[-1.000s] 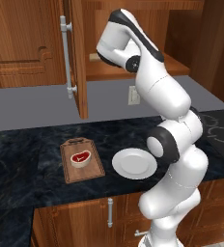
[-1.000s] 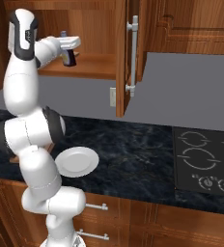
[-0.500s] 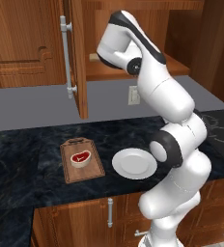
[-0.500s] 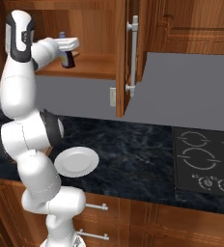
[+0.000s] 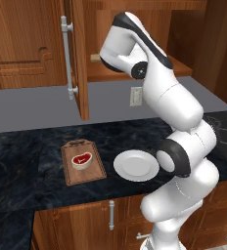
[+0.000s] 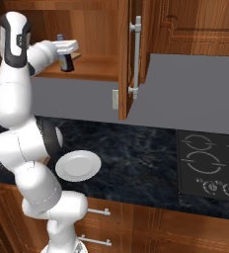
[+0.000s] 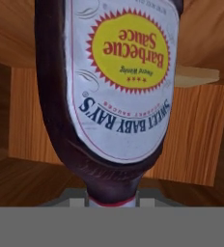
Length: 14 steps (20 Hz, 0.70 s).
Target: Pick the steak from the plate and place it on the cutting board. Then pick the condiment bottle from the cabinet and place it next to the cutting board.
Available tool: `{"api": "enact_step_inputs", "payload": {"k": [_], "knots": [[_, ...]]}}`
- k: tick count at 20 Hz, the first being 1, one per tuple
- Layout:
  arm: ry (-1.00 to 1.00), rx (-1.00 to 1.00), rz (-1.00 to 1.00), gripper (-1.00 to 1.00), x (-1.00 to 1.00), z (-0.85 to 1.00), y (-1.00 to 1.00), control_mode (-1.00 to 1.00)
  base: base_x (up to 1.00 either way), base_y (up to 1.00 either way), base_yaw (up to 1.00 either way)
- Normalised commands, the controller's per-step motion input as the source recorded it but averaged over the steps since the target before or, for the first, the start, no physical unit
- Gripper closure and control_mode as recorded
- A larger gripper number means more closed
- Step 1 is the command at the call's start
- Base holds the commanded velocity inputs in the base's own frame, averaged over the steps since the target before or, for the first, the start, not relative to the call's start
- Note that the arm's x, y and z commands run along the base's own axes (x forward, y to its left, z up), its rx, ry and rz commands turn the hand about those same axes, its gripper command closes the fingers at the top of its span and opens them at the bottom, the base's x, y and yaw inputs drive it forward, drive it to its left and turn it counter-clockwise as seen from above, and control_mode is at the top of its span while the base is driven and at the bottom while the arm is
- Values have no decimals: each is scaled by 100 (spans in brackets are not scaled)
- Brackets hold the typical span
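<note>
**Bottle pinched at the cabinet shelf**

The label reads "Sweet Baby Ray's Barbecue Sauce", upside down in the hand view. The fingers [image 6: 63,55] pinch the bottle [image 7: 115,91] just above the shelf [image 6: 89,70] in the cabinet [image 6: 128,59]. On the counter [image 5: 22,161], the steak [image 5: 81,159] lies on the board [image 5: 83,162], beside the plate [image 5: 136,165].

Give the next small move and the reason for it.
Probably draw the bottle straight back out of the cabinet: the gripper is shut on it at the shelf edge, the steak already lies on the board, and the bottle belongs beside that.
</note>
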Motion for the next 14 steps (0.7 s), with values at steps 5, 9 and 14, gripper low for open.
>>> {"api": "enact_step_inputs", "payload": {"k": [5, 9, 14], "knots": [[0, 0, 0, 100, -30, 6, -1, -100, 0, 0, 0], [1, 0, 0, 100, -28, 6, -3, -100, 0, 0, 0], [2, 0, 0, 100, -29, 5, -6, -100, 0, 0, 0]]}}
